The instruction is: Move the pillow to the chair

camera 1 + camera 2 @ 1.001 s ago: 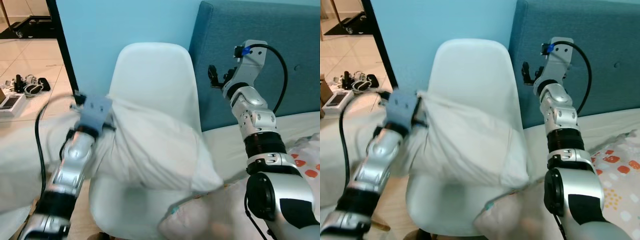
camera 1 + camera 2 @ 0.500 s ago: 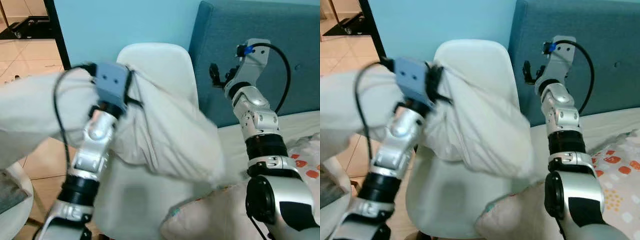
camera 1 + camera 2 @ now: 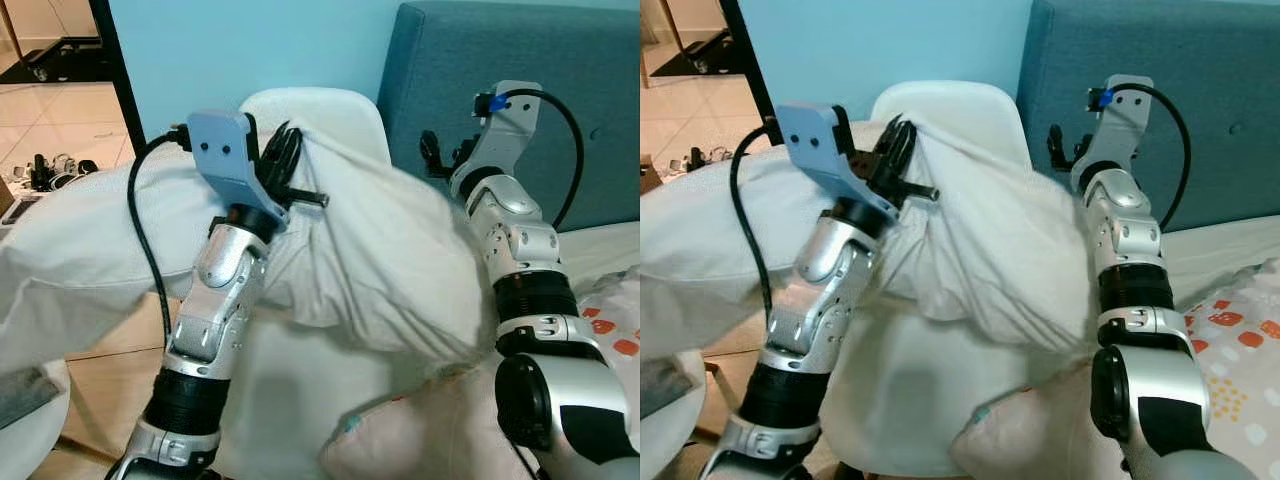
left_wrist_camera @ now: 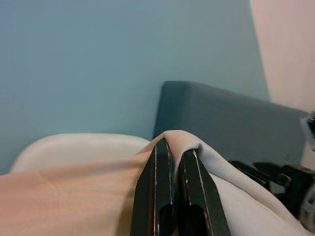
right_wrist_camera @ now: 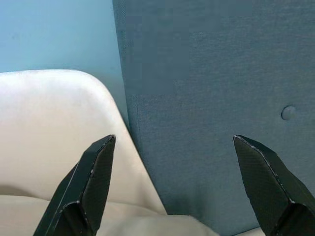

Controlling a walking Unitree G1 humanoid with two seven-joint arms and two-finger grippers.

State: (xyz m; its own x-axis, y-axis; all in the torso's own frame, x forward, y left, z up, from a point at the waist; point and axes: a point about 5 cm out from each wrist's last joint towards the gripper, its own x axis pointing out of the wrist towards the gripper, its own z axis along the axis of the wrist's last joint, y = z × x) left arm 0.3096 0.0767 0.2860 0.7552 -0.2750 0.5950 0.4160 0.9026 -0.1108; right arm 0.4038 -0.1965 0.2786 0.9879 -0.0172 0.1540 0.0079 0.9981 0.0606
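White pillow (image 3: 380, 260) hangs over the chair (image 3: 950, 110) seat, its top fold pinched in my left gripper (image 4: 173, 147); my right gripper (image 5: 174, 189) gapes empty beside the chair's backrest edge.

left arm raised, left gripper (image 4: 173, 147) fingers pinched together | right arm upright, right gripper (image 5: 174, 152) fingers spread wide

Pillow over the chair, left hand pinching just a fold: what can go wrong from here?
1. The left hand grips only a thin fold of the pillow; the fabric could slip out.
2. Much of the pillow hangs off to the robot's left of the chair, so on release it may slide toward the floor.
3. The right hand is open beside the blue headboard, giving no support.
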